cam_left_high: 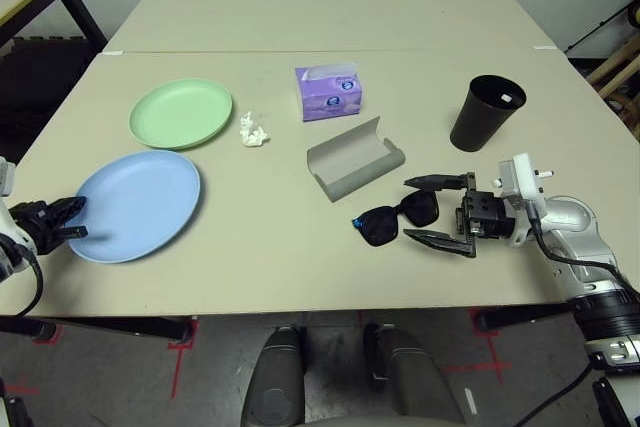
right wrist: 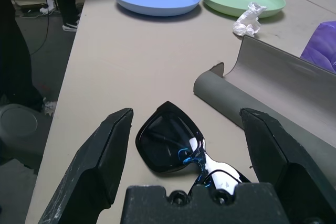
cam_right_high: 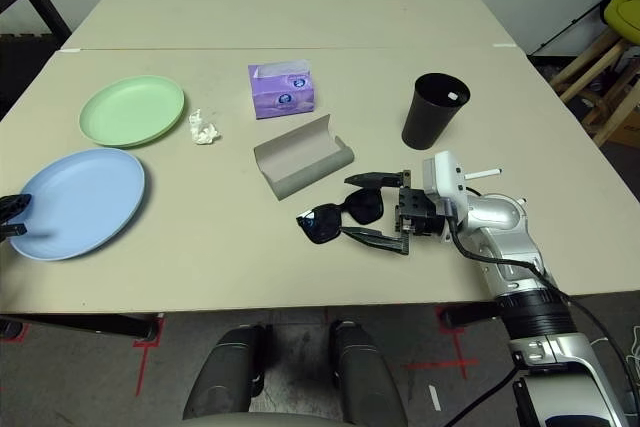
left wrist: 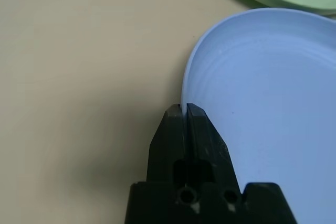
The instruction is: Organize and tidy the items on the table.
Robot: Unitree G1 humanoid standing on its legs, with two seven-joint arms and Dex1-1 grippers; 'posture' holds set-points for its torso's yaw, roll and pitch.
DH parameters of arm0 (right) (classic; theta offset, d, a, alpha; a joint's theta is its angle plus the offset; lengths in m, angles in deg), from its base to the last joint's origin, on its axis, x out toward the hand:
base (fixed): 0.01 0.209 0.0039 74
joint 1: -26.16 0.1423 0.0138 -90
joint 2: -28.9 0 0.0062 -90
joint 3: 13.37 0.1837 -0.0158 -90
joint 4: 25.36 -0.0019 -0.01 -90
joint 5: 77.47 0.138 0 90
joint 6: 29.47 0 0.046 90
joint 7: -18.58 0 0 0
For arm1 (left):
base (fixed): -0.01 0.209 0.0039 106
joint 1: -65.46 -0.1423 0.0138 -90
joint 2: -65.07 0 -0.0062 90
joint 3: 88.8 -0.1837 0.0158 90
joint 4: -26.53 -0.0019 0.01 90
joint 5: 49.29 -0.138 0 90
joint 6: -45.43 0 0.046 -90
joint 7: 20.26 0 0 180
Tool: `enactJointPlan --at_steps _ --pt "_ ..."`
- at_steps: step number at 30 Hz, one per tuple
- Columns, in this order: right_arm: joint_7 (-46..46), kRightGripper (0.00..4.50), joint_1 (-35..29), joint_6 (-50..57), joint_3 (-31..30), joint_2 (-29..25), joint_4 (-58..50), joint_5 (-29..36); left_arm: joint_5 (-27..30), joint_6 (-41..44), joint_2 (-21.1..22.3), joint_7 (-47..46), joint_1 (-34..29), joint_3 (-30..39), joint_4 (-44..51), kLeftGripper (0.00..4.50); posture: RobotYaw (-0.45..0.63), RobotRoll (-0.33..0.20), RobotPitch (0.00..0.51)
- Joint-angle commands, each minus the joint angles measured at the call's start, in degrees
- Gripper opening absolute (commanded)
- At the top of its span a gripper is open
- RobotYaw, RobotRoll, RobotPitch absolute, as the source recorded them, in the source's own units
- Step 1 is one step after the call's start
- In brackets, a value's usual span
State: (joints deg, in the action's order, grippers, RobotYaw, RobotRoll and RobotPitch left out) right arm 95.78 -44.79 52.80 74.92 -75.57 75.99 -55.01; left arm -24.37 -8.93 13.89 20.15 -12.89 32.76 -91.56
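Straddling the black sunglasses with its fingers spread wide, the right gripper should close squarely on the frame, not the lenses. At nine o'clock the left gripper pinches the light blue plate by its rim, fingers pressed together. Farther back sit the grey glasses case at twelve o'clock, then the green plate and purple tissue box.

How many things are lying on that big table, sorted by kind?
Plates: 2 (pale green plate, light blue plate)
Tissue box: 1 (purple tissue box)
Crumpled tissue: 1 (crumpled white tissue)
Glasses case: 1 (grey glasses case)
Sunglasses: 1 (black sunglasses)
Cup: 1 (black cup)
Total: 7
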Motion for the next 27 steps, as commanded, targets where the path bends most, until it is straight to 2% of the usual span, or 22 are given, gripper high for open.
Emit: enactJointPlan --at_steps 1,9,18,22,27 --pt "0.09 4.5 -0.3 -0.36 -0.62 -0.29 -0.16 -0.46 2.14 4.88 0.6 2.25 -0.36 0.5 -0.28 0.02 0.15 0.0 0.147" --pt "0.41 4.5 -0.25 -0.79 -0.43 -0.54 0.38 -0.5 3.92 8.14 1.79 4.43 -1.82 2.42 1.52 0.02 0.15 0.0 0.146" --pt "0.64 4.5 0.1 -1.42 -0.61 -0.54 1.24 -0.82 6.92 11.66 1.28 3.62 1.85 3.93 7.05 0.02 0.15 0.0 0.139" --pt "0.64 4.5 0.2 -1.45 -0.77 -0.3 1.28 -1.03 7.19 12.66 0.95 2.06 4.35 3.71 7.39 0.02 0.15 0.0 0.136" --pt "0.62 4.5 0.61 -1.48 -1.12 -0.06 1.45 -1.18 4.33 9.59 1.05 0.45 13.69 -0.83 0.35 0.02 0.16 0.0 0.134"
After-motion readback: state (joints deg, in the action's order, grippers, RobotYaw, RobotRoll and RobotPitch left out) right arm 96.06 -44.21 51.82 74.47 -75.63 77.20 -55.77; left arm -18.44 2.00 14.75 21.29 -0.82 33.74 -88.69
